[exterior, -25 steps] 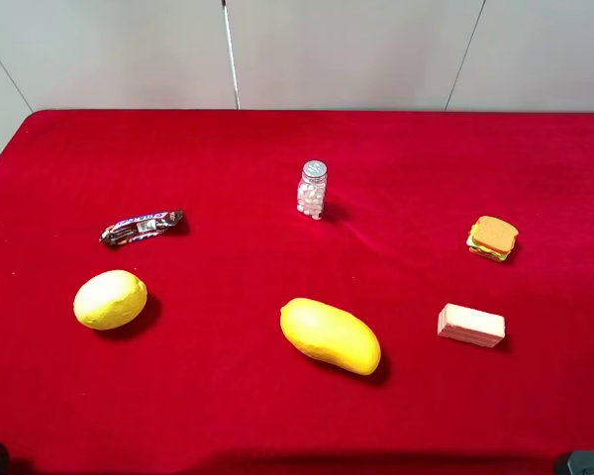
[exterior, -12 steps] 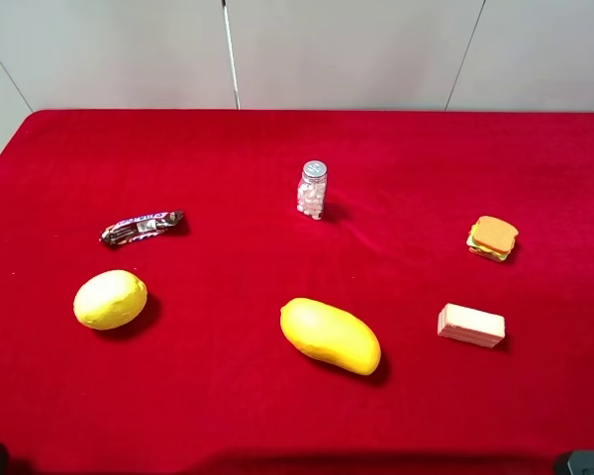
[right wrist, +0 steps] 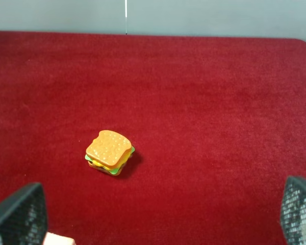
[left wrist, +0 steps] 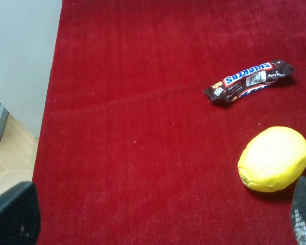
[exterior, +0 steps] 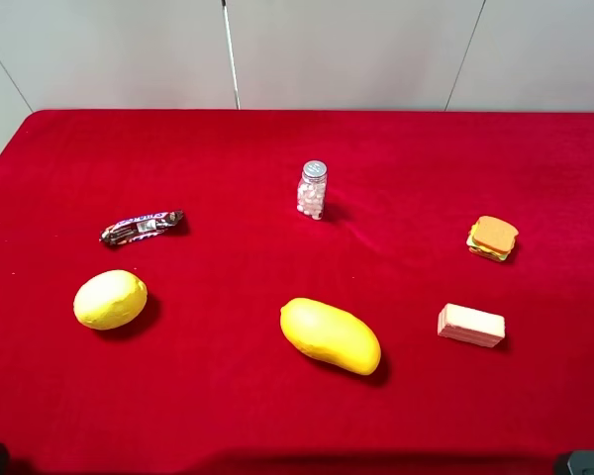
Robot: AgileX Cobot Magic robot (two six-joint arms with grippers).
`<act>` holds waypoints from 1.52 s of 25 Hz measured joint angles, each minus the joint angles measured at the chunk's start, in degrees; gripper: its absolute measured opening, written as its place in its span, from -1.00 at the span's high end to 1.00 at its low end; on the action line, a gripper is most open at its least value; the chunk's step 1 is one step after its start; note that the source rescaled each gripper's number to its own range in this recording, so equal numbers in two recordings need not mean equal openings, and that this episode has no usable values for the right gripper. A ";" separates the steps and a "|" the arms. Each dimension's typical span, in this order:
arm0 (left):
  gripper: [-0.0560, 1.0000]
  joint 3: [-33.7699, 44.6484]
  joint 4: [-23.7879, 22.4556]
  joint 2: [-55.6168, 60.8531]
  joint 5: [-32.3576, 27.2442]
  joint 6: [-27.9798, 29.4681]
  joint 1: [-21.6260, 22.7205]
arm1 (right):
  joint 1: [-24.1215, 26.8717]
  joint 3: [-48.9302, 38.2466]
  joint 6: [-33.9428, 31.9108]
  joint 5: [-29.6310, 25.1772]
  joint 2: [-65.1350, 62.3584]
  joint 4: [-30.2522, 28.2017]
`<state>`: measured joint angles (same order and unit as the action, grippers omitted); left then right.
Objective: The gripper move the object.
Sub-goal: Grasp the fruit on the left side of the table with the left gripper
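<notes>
The lemon, small, round and yellow, lies on the red cloth at the front left. It also shows in the left wrist view, close to one fingertip. My left gripper is open and empty, short of the lemon and not touching it. My right gripper is open and empty over the right side of the table. In the exterior high view only dark bits of the arms show at the bottom corners.
A chocolate bar lies behind the lemon. A larger mango lies at front centre. A small jar stands mid-table. A toy sandwich and a pink wafer block lie at the right. The table's left edge is near.
</notes>
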<state>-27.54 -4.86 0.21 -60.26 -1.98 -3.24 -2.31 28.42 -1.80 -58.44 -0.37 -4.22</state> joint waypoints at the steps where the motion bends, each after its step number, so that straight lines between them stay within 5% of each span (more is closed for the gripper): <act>1: -1.00 0.00 0.00 0.00 0.00 0.00 0.00 | 0.00 0.00 0.00 0.00 0.00 0.00; 23: -0.99 -0.12 0.19 -0.98 0.00 -0.49 0.00 | 0.00 0.00 0.00 -0.01 0.00 0.00; 30: -0.99 -0.98 0.24 -11.64 0.67 -7.38 0.00 | 0.00 0.00 0.00 -0.01 0.00 0.00; 38: -0.99 -1.37 2.50 -26.27 8.04 -16.73 0.00 | 0.00 0.00 0.00 0.01 0.00 0.00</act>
<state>-28.91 -2.36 -26.05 -52.23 -18.72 -3.24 -2.31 28.42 -1.80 -58.43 -0.37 -4.22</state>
